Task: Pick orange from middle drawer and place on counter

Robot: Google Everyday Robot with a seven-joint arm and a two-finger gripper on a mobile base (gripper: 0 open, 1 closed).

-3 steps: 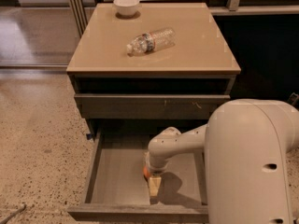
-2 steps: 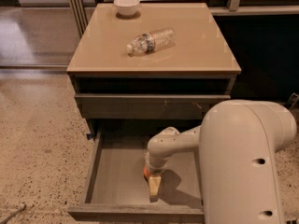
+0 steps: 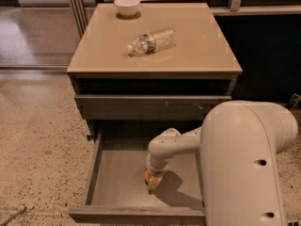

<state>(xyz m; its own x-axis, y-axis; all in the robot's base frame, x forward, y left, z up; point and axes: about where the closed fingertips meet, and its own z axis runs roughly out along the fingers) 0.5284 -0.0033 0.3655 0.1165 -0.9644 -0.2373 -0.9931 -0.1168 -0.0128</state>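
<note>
The middle drawer is pulled open at the bottom of the cabinet and its grey floor shows. The orange lies on that floor near the drawer's middle, mostly covered by my gripper, with only an orange sliver showing. My gripper points down into the drawer, right on the orange. The white arm reaches in from the lower right. The tan counter is the glossy cabinet top above.
A clear plastic bottle lies on its side in the middle of the counter. A white bowl stands at its back left. A shut drawer front sits above the open drawer. The speckled floor is to the left.
The arm's big white housing has shifted slightly left. The gripper stays down at the orange in the drawer.
</note>
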